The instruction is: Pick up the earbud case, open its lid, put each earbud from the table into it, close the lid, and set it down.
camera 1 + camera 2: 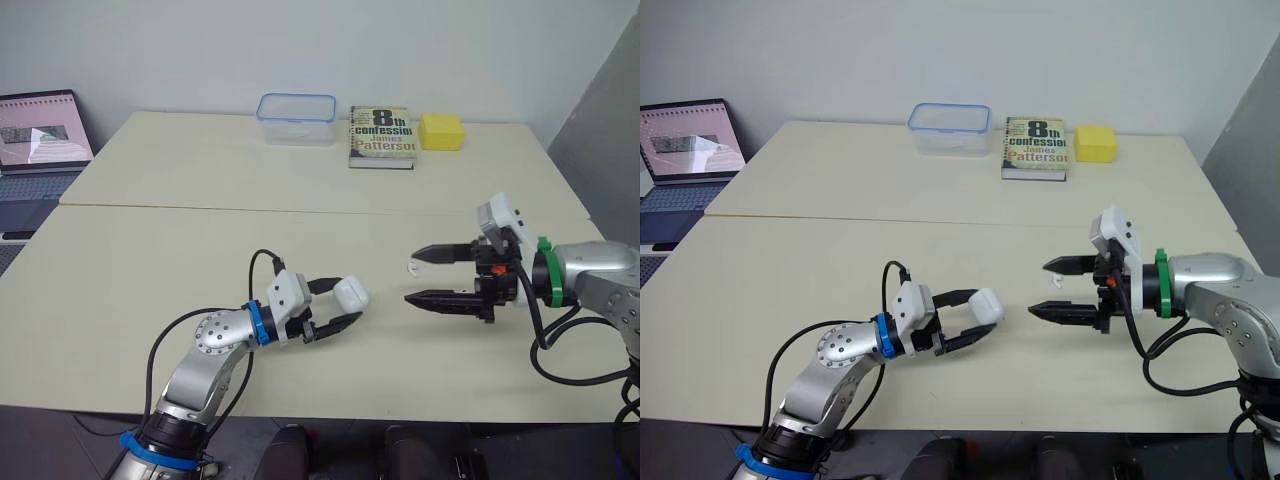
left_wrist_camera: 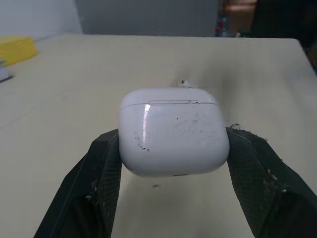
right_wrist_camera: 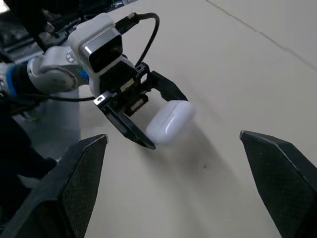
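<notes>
The left gripper (image 1: 349,301) is clamped on the white earbud case (image 2: 173,131), one black finger pad (image 2: 106,158) pressed to each side of the shell. The lid is shut, its seam running level across the case near the top. The case sits at the very tips of the fingers, low over the front part of the pale table (image 1: 150,260); it does not touch the surface. Facing it from the robot's right, the right gripper (image 1: 412,277) hangs with its two fingers spread wide, one above the other, tips pointed toward the case and a gap of bare table between the two grippers. A small white earbud (image 1: 411,266) lies on the table just beside the right gripper's fingertips. At the far edge of the table stand a clear plastic container (image 1: 296,118), a paperback book (image 1: 381,136) and a yellow block (image 1: 441,131) in a row. An open laptop (image 1: 40,135) sits off the table's left end.
</notes>
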`<state>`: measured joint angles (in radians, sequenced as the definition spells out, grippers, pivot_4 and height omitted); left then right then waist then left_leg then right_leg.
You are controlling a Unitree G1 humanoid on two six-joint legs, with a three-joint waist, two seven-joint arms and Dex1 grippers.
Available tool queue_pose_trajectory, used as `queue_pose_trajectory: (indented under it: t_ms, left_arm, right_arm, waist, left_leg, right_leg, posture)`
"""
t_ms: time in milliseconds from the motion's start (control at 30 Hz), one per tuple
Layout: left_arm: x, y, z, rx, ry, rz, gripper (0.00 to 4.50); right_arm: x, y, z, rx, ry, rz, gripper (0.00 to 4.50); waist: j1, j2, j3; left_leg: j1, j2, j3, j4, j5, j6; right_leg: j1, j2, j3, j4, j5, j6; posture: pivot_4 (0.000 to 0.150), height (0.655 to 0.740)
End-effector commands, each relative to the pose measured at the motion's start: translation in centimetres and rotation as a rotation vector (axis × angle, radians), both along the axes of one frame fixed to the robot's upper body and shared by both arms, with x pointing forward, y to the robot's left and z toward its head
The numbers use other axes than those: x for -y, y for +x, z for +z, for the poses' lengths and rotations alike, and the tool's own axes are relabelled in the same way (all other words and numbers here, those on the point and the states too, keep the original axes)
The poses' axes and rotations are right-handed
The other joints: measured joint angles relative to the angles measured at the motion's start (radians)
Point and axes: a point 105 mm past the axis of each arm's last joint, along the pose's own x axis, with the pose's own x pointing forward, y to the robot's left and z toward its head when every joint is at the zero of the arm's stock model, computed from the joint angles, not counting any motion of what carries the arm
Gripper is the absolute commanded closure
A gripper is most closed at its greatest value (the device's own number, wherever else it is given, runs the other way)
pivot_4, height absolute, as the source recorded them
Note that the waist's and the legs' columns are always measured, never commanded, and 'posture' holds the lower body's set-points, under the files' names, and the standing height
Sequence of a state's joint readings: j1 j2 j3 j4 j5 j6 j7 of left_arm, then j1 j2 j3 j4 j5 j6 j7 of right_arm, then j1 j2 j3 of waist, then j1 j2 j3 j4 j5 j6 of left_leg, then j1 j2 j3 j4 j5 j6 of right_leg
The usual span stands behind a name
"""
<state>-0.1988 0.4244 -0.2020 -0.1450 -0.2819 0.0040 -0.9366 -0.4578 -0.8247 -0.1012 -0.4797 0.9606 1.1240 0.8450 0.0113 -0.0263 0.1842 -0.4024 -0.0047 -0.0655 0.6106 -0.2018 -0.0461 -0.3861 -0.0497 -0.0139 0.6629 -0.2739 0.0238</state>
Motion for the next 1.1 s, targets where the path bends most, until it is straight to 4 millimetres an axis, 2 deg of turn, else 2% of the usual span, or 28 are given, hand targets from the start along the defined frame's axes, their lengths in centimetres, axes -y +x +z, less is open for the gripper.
queue_pose_trajectory:
  t_ms: [33,167,300,633,767,1000,1033,1100]
  left_arm:
    - [1.0,-0.2,1.6,0.147,-0.019,-0.070,1.72]
    - [1.3,-0.2,2.0,0.209,-0.034,-0.099,1.72]
    - [1.7,-0.6,2.0,0.264,-0.021,-0.153,1.72]
    - [1.8,-0.8,2.0,0.295,-0.031,-0.150,1.72]
    - [1.8,-0.9,2.0,0.304,-0.028,-0.151,1.72]
    - [1.7,-1.0,1.9,0.307,-0.030,-0.151,1.72]
    - [1.8,-1.1,1.9,0.309,-0.031,-0.154,1.73]
    - [1.8,-1.1,2.0,0.306,-0.038,-0.152,1.73]
  right_arm:
    - [-1.2,-1.1,-0.5,-0.128,0.058,-0.009,0.00]
    - [-1.9,-1.2,-1.3,-0.236,0.094,-0.029,0.00]
    - [-2.5,-0.5,-2.5,-0.328,0.114,-0.068,0.00]
    - [-3.3,-0.1,-3.4,-0.408,0.127,-0.070,0.00]
    - [-3.5,0.0,-3.5,-0.417,0.130,-0.067,0.94]
    - [-3.7,0.0,-3.4,-0.430,0.141,-0.050,3.51]
    - [-3.7,0.0,-3.3,-0.433,0.143,-0.046,3.75]
    - [-3.7,0.0,-3.3,-0.437,0.143,-0.040,3.74]
  waist:
    - [-0.001,0.000,0.000]
    - [-0.004,0.000,0.000]
    - [-0.008,0.000,0.000]
    - [-0.011,0.000,0.000]
    - [-0.012,0.000,0.000]
    - [-0.012,0.000,0.000]
    - [-0.012,0.000,0.000]
    - [-0.012,0.000,0.000]
  left_leg:
    - [0.000,0.000,0.000,0.000,0.000,0.000]
    - [0.000,-0.001,0.002,0.001,0.000,0.001]
    - [0.000,-0.001,0.002,0.001,-0.001,0.002]
    - [0.000,-0.001,0.002,0.001,-0.001,0.002]
    - [0.000,0.000,0.002,0.001,-0.001,0.002]
    - [0.000,0.001,0.002,0.001,-0.001,0.002]
    - [0.000,0.001,0.002,0.001,-0.001,0.002]
    - [0.000,0.001,0.002,0.001,-0.001,0.002]
  right_leg:
    - [0.000,0.001,0.000,0.000,0.000,0.001]
    - [0.000,0.002,0.001,0.000,0.000,0.004]
    - [0.000,0.003,0.001,-0.001,0.000,0.004]
    - [-0.001,0.006,0.001,0.000,0.000,0.005]
    - [-0.001,0.007,0.001,0.000,0.000,0.005]
    - [-0.001,0.008,0.001,0.000,0.000,0.005]
    - [-0.001,0.008,0.001,0.000,0.000,0.005]
    - [-0.001,0.008,0.001,0.000,0.000,0.005]
  posture:
    - [0.150,0.7377]
    - [0.150,0.7377]
    - [0.150,0.7377]
    - [0.150,0.7377]
    - [0.150,0.7377]
    - [0.150,0.7377]
    - [0.150,0.7377]
    - [0.150,0.7377]
